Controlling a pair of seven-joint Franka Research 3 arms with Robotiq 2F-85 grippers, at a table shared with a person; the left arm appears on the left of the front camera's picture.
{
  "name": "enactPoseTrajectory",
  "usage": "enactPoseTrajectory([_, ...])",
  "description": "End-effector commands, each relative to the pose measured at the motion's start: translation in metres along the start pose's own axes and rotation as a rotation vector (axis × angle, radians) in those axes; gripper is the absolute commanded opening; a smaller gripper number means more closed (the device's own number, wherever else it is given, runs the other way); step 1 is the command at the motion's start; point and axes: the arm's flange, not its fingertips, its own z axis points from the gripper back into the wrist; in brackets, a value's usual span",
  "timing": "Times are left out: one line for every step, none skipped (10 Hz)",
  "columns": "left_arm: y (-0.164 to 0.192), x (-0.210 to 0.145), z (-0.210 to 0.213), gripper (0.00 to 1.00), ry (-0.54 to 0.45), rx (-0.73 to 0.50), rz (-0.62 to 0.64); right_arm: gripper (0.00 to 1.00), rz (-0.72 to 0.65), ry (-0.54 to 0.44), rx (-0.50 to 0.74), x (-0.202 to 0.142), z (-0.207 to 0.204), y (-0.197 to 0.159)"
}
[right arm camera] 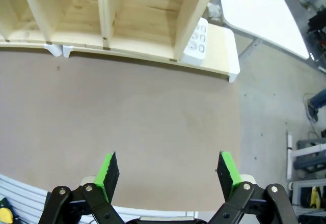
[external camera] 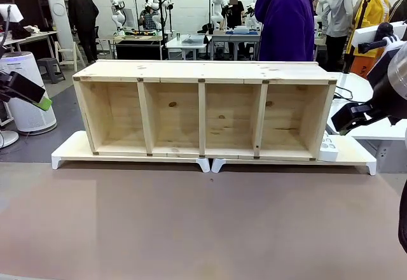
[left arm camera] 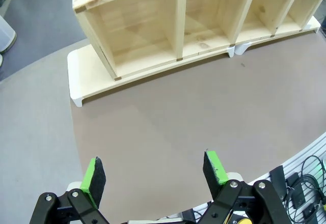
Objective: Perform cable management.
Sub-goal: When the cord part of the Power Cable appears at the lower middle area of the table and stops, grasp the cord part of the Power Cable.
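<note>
Shelf (external camera: 203, 111) stood toward far side of table (external camera: 191, 229), open face to robot, four compartments in a row. Under shelf, two platforms lay end to end, meeting below shelf's middle: left platform (external camera: 67, 153) jutted past shelf's left end, right platform (external camera: 359, 156) past its right. Power strip (external camera: 329, 147) lay on right platform, just beside shelf's right end. Person (external camera: 287, 19) stood behind shelf's right half. Side table (external camera: 359, 89) stood behind and right of shelf. Left gripper (left arm camera: 154, 168) hung over table before shelf's left end, right gripper (right arm camera: 168, 167) before shelf's right end.

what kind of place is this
Probably a robotics lab or test hall: a wooden shelf staged on a table, the left gripper open above that table, and more benches in the open room behind.
</note>
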Motion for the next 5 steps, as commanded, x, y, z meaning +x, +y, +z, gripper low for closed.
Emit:
enactPoseTrajectory([-0.0013,0.0026,-0.0007,1.00,-0.012,0.004,0.004,1.00,-0.001,0.004,-0.008,0.0007,-0.0021,-0.0020])
enactPoseTrajectory([-0.0013,0.0026,-0.0007,1.00,-0.012,0.004,0.004,1.00,-0.001,0.004,-0.008,0.0007,-0.0021,-0.0020])
enactPoseTrajectory([-0.0013,0.0026,-0.0007,1.00,-0.012,0.004,0.004,1.00,-0.001,0.004,-0.008,0.0007,-0.0021,-0.0020])
enactPoseTrajectory([-0.0013,0.0026,-0.0007,1.00,-0.012,0.004,0.004,1.00,-0.001,0.004,-0.008,0.0007,-0.0021,-0.0020])
enactPoseTrajectory([-0.0013,0.0026,-0.0007,1.00,-0.012,0.004,0.004,1.00,-0.001,0.004,-0.008,0.0007,-0.0021,-0.0020])
